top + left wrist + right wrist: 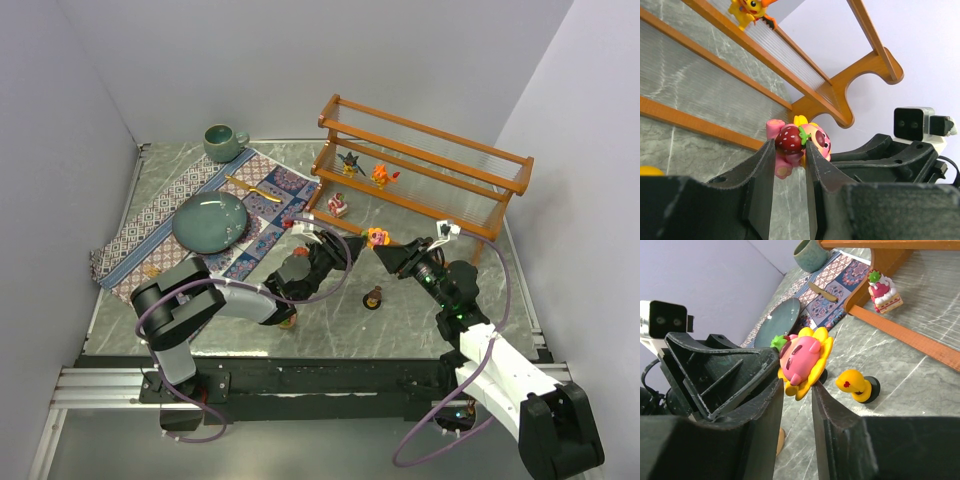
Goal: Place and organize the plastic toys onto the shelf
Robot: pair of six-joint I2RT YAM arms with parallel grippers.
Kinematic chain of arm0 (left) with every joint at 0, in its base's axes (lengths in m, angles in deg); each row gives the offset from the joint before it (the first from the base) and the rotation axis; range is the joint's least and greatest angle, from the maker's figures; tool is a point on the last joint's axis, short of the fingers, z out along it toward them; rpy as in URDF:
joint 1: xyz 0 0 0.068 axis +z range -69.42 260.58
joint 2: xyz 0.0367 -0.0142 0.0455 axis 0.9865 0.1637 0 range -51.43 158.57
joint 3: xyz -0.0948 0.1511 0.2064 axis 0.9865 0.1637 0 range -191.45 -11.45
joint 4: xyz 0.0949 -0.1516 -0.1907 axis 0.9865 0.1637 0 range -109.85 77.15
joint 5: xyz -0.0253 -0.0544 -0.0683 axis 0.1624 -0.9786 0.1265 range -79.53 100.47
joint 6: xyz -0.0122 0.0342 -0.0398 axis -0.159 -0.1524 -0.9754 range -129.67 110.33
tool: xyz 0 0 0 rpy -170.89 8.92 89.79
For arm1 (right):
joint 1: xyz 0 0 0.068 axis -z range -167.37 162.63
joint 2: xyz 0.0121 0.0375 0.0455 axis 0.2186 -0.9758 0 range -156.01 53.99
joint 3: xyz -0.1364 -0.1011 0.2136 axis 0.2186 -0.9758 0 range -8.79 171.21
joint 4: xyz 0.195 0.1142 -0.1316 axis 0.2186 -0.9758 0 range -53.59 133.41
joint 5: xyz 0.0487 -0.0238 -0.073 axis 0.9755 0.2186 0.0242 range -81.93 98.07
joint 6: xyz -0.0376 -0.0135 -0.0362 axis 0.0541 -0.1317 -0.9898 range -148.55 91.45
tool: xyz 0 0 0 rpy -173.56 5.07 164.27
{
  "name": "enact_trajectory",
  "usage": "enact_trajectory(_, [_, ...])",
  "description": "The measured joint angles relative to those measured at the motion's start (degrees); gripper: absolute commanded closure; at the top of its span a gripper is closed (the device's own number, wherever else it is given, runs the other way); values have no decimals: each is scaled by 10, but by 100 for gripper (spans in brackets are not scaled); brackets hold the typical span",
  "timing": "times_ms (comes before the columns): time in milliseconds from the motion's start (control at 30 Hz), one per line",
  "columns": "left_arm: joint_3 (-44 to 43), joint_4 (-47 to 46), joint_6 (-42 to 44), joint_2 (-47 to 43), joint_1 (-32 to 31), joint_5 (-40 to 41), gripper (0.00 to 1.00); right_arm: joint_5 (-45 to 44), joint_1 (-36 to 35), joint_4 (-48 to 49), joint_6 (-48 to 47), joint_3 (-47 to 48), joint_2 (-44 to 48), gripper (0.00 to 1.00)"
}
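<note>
Pink toy (801,360): left wrist shows its strawberry (790,139), right wrist its petals (816,336).

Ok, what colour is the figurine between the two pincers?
The figurine is pink with a yellow petal ring; clearest in the right wrist view.

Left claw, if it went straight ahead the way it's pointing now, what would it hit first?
Most likely the right claw, facing it just across the pink toy that the left claw grips. The shelf end lies behind, depth unclear.
</note>
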Motion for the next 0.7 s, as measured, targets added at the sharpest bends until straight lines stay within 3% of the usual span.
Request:
enact_trajectory(200, [4,-10,7,0,0,-4,82,-2,1,-1,-1,0,0,82])
enact_trajectory(333, [10,-16,12,1,0,-16,79,-7,1,-4,-8,0,0,100])
enact_trajectory(400, [16,-20,19,1,-1,-26,76,-11,1,-7,-14,0,0,100])
enact_trajectory(500, [26,-24,31,1,-3,-45,68,-11,1,-24,-28,0,0,100])
enact_trajectory(700, [56,-8,79,-10,-4,-74,33,-10,1,-66,-75,4,-3,100])
